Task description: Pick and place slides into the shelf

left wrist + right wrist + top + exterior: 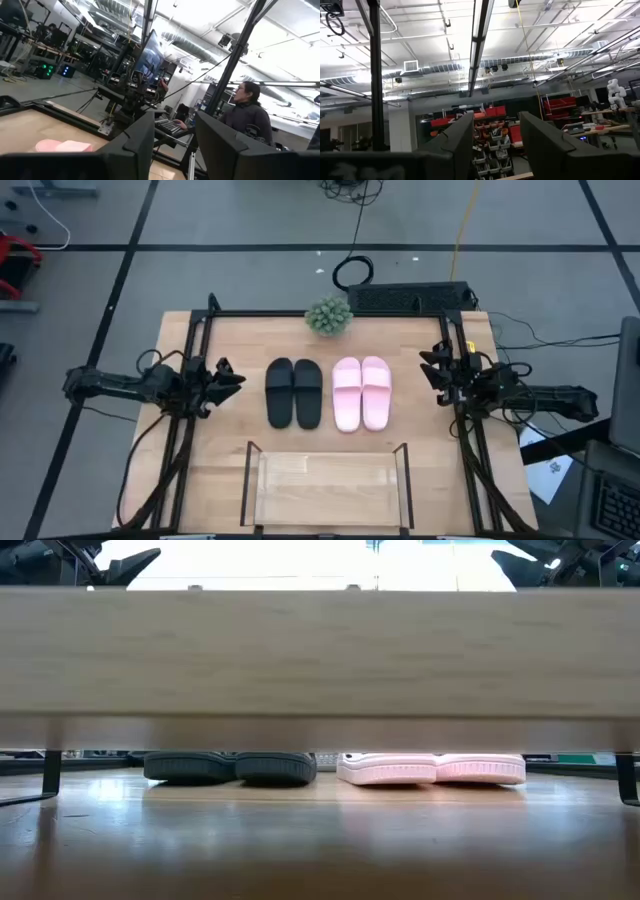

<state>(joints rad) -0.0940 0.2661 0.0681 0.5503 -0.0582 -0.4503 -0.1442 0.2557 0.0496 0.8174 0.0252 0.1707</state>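
Two pairs of slides lie side by side, soles down, in the middle of the wooden table: a black pair (pixel 293 392) (pixel 230 767) and, to its right, a pale pink pair (pixel 360 392) (pixel 430 768). The shelf (pixel 328 485), a wooden board on a thin black frame, stands at the table's near edge; in the low view its pale board (pixel 320 650) hides most of the scene. My left gripper (pixel 228 378) (pixel 175 122) hovers open at the table's left edge, fingers pointing toward the slides. My right gripper (pixel 432 370) (pixel 495 120) hovers open at the right edge.
A small green potted plant (pixel 328 315) stands at the far edge, behind the slides. The black table frame (pixel 200 330) runs along the left, right and far sides. Bare wood lies between each gripper and the slides. A person (pixel 247 115) sits beyond the table's right side.
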